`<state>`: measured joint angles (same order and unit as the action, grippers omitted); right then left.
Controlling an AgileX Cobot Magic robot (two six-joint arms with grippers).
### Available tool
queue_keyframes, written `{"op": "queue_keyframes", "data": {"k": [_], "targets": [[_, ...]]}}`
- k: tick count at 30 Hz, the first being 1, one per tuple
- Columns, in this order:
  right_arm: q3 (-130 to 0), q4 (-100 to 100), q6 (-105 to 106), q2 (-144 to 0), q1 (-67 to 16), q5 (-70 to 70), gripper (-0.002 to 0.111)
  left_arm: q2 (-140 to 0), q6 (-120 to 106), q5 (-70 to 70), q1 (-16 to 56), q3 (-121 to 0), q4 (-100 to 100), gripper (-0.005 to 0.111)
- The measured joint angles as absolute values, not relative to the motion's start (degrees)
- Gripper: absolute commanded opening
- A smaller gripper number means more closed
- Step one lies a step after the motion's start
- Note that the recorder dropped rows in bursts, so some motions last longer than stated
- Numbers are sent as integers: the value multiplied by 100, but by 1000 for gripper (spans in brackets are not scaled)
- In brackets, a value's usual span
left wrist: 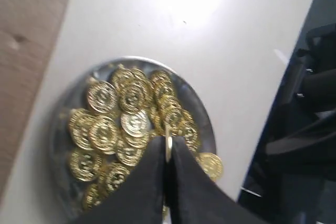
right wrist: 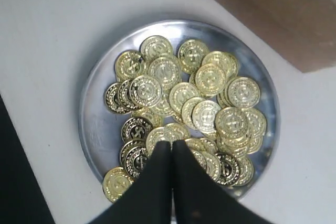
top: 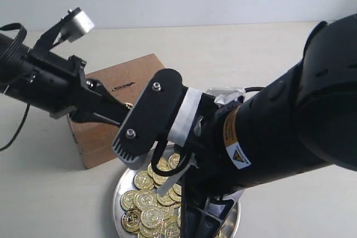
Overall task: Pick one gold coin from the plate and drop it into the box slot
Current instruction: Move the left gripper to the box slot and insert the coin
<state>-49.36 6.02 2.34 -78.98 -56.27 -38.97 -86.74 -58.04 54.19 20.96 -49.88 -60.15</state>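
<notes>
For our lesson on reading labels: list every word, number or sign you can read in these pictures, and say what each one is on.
No words or numbers can be read.
Warning label on the right arm: a triangle hazard sign; its print is too small to read.
Gold coins: embossed marks, too blurred to read.
Box: a small dark mark, too blurred to read.

So the plate (right wrist: 98,129) is polished silver metal, pretty much mirror-shiny on its bare rim. The coins (right wrist: 210,80) are glossy gold with embossed faces, and the coin (left wrist: 168,153) nipped in the left pincer (left wrist: 168,145) shows a thin bright edge. That one and the right pincer (right wrist: 171,148) look like matt black plastic. The box (top: 96,143) is dull brown cardboard, the desk (top: 251,48) smooth, matt off-white.
</notes>
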Motion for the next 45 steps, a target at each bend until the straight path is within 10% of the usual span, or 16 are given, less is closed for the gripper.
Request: {"op": "queue_keyframes", "data": {"k": [45], "targets": [[-4936, 580, -63, -6289, -5627, -4704, 0, -10271, -7370, 4131, 2096, -6675, -3794, 0]]}}
